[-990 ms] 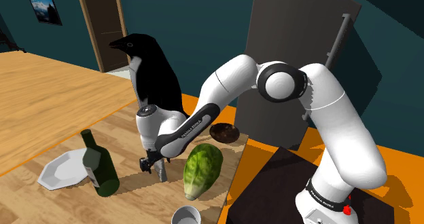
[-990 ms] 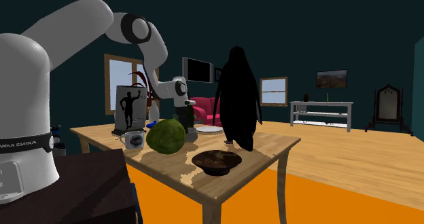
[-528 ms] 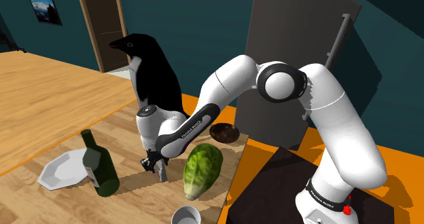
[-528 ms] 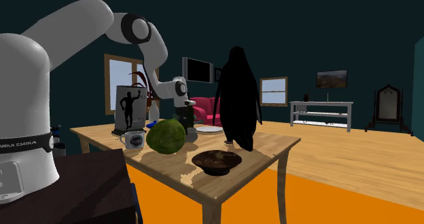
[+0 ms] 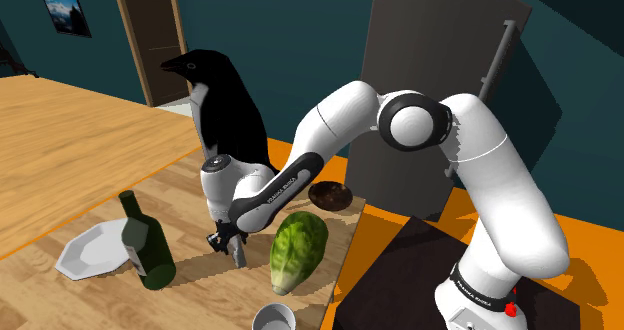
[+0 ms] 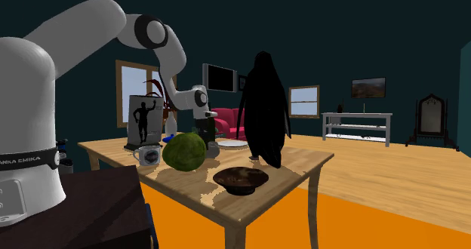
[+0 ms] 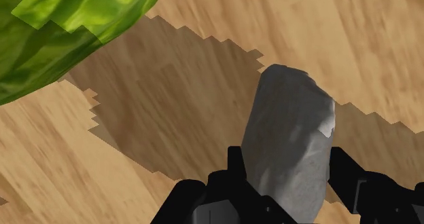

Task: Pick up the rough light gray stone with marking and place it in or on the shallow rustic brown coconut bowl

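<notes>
A rough grey stone (image 7: 292,141) stands on the wooden table (image 7: 380,46), right beside a green lettuce (image 7: 68,26). My gripper (image 7: 289,167) is shut on the stone, one black finger (image 7: 234,163) pressed against each side. In the shoulder view the gripper (image 5: 228,246) reaches down to the table between a dark green bottle (image 5: 145,243) and the lettuce (image 5: 298,250). The shallow brown bowl (image 5: 329,194) sits behind the lettuce, near the table's edge toward the stand. In the second exterior view the bowl (image 6: 240,179) is at the table's near corner and the gripper (image 6: 205,138) is behind the lettuce (image 6: 185,151).
A tall black penguin figure (image 5: 225,108) stands just behind the gripper. A white plate (image 5: 90,250) lies beside the bottle and a mug (image 5: 273,318) sits near the table's front edge. A picture frame (image 6: 143,121) stands at the far side in the second exterior view.
The fingers have closed in on the stone. The arm has stayed where it was, and the stone has not left the table.
</notes>
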Action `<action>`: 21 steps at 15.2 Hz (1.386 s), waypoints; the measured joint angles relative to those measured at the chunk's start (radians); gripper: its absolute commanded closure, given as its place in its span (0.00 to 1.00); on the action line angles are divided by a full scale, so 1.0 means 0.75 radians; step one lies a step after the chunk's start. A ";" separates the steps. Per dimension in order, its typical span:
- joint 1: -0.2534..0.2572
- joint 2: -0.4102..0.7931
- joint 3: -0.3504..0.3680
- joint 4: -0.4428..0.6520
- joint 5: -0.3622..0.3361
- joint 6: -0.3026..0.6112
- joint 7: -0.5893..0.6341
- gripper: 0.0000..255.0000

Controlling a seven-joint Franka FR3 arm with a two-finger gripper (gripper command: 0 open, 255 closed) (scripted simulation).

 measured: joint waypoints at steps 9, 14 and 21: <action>-0.021 -0.088 0.029 -0.019 0.033 -0.068 -0.026 1.00; -0.033 -0.148 0.049 -0.021 0.058 -0.124 -0.045 1.00; -0.047 -0.220 0.073 -0.004 0.094 -0.209 -0.074 1.00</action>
